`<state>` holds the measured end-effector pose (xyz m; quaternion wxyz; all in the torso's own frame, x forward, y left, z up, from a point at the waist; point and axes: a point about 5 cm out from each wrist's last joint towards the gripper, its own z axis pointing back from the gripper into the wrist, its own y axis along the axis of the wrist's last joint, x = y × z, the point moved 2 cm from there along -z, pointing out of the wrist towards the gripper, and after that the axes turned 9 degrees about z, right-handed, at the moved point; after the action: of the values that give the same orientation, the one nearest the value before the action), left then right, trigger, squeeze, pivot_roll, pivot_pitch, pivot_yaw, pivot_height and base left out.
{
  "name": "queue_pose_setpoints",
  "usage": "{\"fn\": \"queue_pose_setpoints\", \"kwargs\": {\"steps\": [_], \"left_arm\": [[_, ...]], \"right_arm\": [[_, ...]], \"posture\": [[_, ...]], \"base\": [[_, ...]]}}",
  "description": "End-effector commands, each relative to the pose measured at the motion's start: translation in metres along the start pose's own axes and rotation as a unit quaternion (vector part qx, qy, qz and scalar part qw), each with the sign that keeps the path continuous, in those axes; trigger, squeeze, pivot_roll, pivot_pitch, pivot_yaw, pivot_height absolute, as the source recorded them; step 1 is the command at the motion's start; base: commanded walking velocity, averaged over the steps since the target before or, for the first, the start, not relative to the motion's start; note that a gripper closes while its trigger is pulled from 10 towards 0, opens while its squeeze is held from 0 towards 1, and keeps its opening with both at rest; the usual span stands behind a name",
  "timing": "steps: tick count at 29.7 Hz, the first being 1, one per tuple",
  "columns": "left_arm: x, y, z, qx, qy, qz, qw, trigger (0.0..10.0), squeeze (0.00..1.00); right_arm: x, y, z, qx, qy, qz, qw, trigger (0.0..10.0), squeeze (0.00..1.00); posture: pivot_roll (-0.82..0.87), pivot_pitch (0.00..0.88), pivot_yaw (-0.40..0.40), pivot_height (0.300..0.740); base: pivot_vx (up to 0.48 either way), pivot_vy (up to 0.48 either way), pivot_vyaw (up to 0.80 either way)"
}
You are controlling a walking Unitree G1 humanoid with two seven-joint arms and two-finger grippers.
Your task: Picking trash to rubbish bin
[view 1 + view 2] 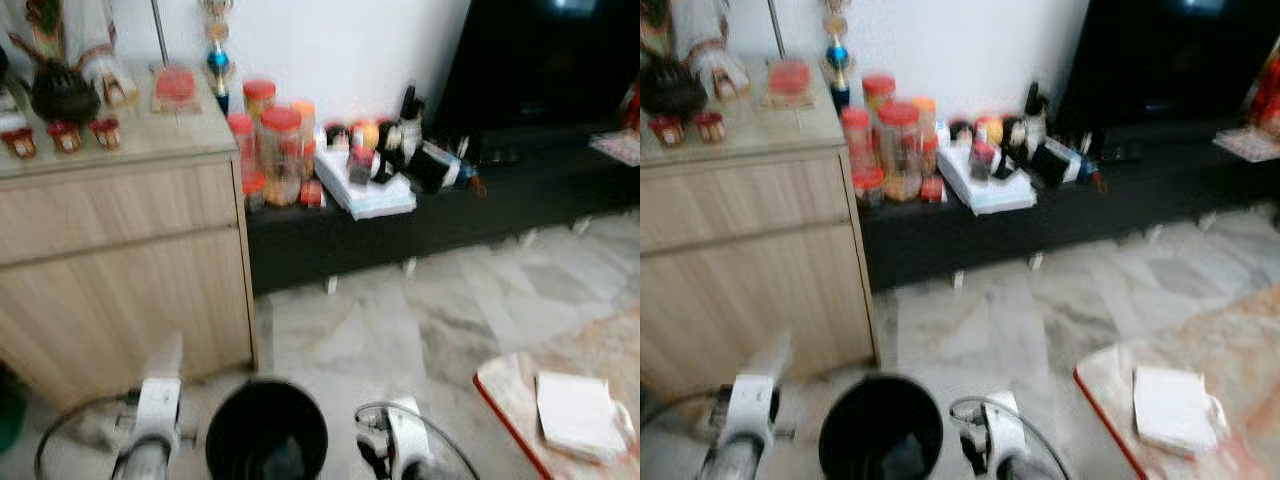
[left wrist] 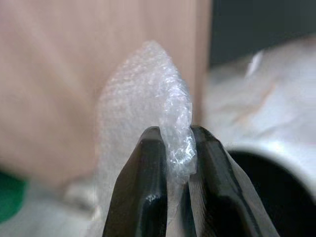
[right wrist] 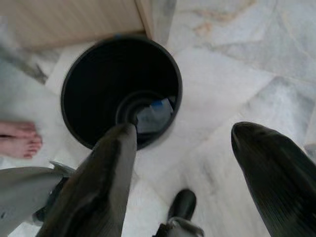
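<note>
Crinkled clear bubble wrap sits pinched in the left gripper jaws; the right gripper gapes wide; the black bin at 12 o'clock holds blurred scraps.

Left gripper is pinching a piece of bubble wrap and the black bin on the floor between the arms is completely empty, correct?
Not quite. The left gripper does pinch the bubble wrap between its fingers, but the black bin is not empty: the right wrist view shows a piece of trash already lying at its bottom. The bin does stand on the floor between the arms.
</note>
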<state>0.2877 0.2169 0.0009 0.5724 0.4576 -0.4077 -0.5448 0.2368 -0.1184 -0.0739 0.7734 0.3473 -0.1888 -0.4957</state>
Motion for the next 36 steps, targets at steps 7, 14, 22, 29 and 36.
{"fn": "queue_pose_setpoints", "kwargs": {"steps": [7, 14, 22, 29, 36], "left_arm": [[0.070, 0.014, -0.015, -0.026, -0.172, 0.068, 0.982, 10.0, 0.00], [0.107, 0.004, -0.013, -0.083, -0.229, 0.116, 0.963, 10.0, 0.00], [0.106, -0.015, -0.009, -0.154, -0.214, 0.101, 0.959, 10.0, 0.00], [0.088, -0.040, 0.001, -0.216, -0.200, 0.018, 0.956, 10.0, 0.00], [0.080, -0.047, 0.005, -0.233, -0.188, 0.020, 0.954, 10.0, 0.00]], "right_arm": [[-0.006, 0.037, -0.008, 0.043, 0.034, 0.048, 0.997, 10.0, 0.00], [-0.018, 0.055, -0.012, 0.076, 0.060, 0.065, 0.993, 10.0, 0.00], [-0.021, 0.063, -0.012, 0.097, 0.069, 0.072, 0.990, 10.0, 0.00], [-0.019, 0.067, -0.012, 0.103, 0.068, 0.072, 0.990, 10.0, 0.00], [-0.020, 0.069, -0.012, 0.109, 0.068, 0.073, 0.989, 10.0, 0.00]], "posture": [[0.07, 0.052, -0.088, 0.740], [0.05, 0.058, -0.086, 0.740], [0.04, 0.074, -0.089, 0.740], [0.04, 0.082, -0.087, 0.740], [0.04, 0.083, -0.086, 0.740]], "base": [[0.000, 0.000, 0.00], [0.000, 0.000, 0.00], [0.000, 0.000, 0.00], [0.000, 0.000, 0.00], [0.000, 0.000, 0.00]]}}
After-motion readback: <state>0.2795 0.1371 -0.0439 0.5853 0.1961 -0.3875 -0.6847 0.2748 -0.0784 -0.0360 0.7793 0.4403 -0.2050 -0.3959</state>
